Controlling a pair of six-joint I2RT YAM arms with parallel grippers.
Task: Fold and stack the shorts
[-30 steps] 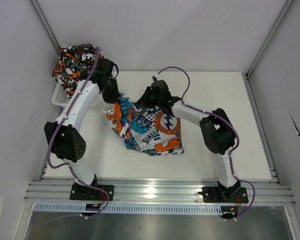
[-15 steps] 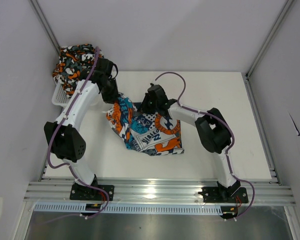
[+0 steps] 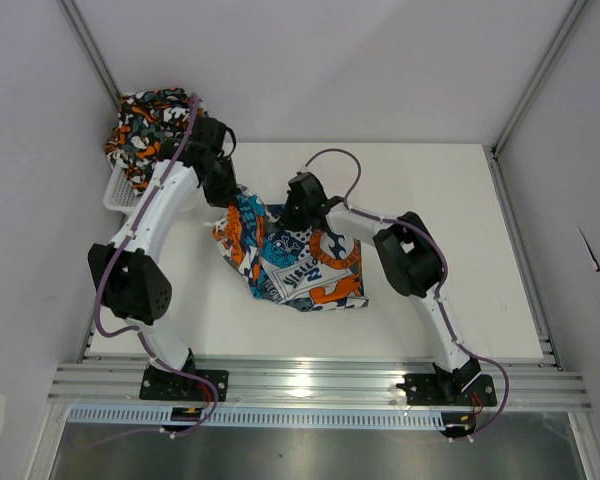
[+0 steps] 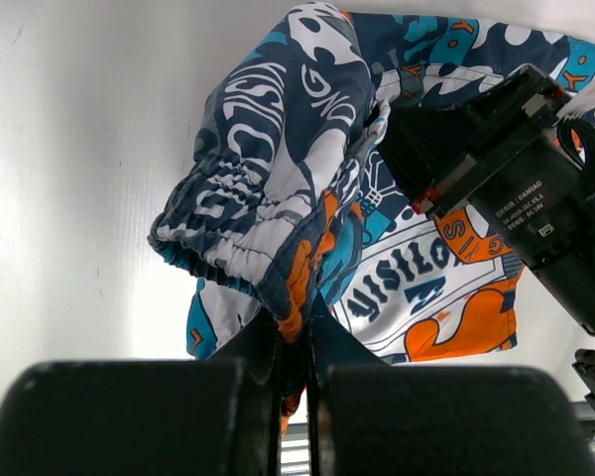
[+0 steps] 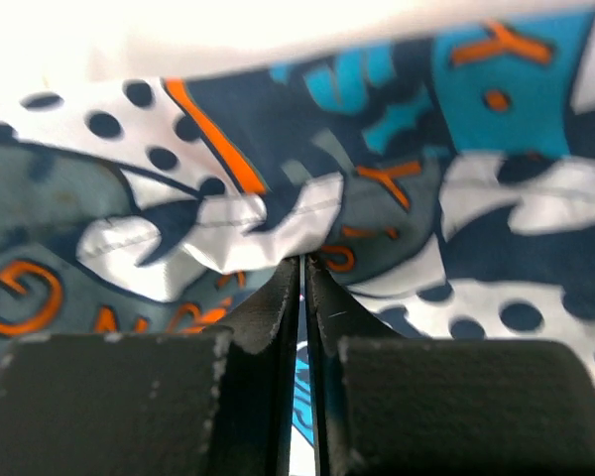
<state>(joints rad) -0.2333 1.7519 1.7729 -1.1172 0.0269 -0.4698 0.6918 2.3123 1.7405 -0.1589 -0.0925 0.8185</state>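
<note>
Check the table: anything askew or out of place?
The patchwork shorts sit bunched and crooked mid-table, pinched by the left fingers. The camouflage shorts sit heaped over the basket rim, far left.

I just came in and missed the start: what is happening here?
Two robot arms are handling the patchwork shorts, which lie bunched up on the table. The left gripper is shut on a fold near the elastic waistband; the right gripper comes down onto the cloth close by. The camouflage shorts sit crumpled in the white basket at the far left. Nothing is folded or stacked yet.
</note>
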